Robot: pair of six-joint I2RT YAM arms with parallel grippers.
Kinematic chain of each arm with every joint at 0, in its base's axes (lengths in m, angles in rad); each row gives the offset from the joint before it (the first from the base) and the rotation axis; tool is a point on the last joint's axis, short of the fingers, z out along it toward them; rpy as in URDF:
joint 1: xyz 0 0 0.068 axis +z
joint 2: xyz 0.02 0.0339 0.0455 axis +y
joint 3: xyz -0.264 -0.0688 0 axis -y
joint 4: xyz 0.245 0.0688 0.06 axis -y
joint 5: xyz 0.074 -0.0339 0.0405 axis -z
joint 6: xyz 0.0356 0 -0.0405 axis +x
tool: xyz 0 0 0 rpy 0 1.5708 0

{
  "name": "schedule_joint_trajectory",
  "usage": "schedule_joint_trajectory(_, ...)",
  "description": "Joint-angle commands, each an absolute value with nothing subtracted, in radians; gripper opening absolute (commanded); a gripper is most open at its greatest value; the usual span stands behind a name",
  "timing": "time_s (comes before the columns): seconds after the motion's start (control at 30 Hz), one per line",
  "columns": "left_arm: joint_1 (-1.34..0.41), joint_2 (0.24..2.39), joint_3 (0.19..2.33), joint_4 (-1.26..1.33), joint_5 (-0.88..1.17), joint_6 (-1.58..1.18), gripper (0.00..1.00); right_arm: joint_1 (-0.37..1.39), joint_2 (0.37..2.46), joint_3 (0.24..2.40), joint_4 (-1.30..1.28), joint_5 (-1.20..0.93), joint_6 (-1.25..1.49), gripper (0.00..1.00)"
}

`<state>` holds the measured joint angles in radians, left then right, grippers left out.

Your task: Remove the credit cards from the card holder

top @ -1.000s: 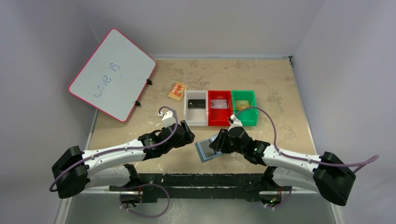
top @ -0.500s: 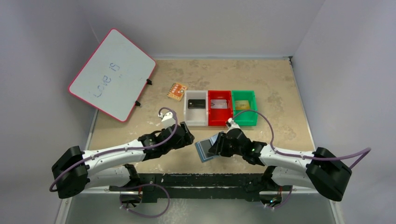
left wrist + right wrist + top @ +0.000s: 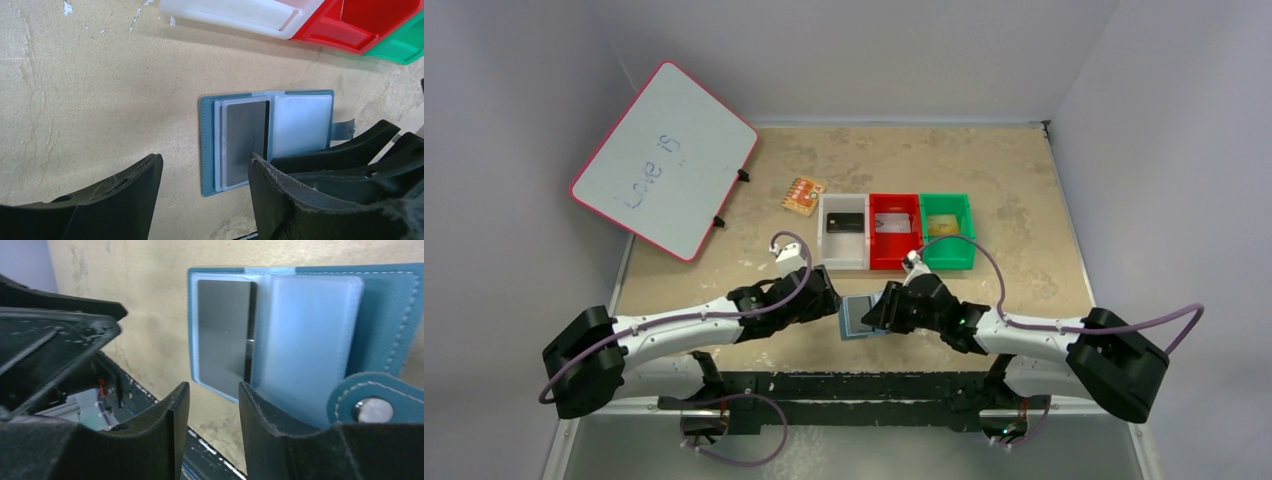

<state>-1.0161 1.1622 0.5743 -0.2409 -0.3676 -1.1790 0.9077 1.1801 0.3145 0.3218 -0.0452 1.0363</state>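
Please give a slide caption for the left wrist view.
Open blue wallet on the table, grey card in one sleeve, open left gripper close by.

The right gripper (image 3: pixel 875 311) is now further to the left, closer to the left gripper (image 3: pixel 831 300). The card holder (image 3: pixel 856 321) shifts left with it and looks less tilted.

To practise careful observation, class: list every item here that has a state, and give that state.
card holder: open, flat on table
grey card: in holder's pocket
white bin: holds black card
red bin: holds silver card
green bin: holds gold card
left pincer: open, empty
right pincer: partly open, empty
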Motion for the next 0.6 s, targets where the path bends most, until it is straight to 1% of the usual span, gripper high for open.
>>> schedule_joint_trajectory(0.0,-1.019,1.185,0.619,-0.204,-0.356,-1.145,0.63,0.907,1.184,0.302,0.464,-0.107,1.071,0.43)
schedule_joint_trajectory(0.17,-1.018,1.213,0.638,-0.203,-0.352,-1.134,0.62,0.908,1.188,0.317,0.533,-0.176,1.03,0.44)
schedule_joint_trajectory(0.2,-1.019,1.216,0.643,-0.206,-0.352,-1.131,0.62,0.907,1.183,0.33,0.514,-0.173,1.019,0.45)
schedule_joint_trajectory(0.43,-1.018,1.238,0.671,-0.224,-0.353,-1.112,0.62,0.907,1.061,0.393,0.201,0.007,1.016,0.46)
schedule_joint_trajectory(0.57,-1.019,1.248,0.673,-0.216,-0.344,-1.11,0.6,0.907,0.994,0.395,0.093,0.116,1.023,0.45)
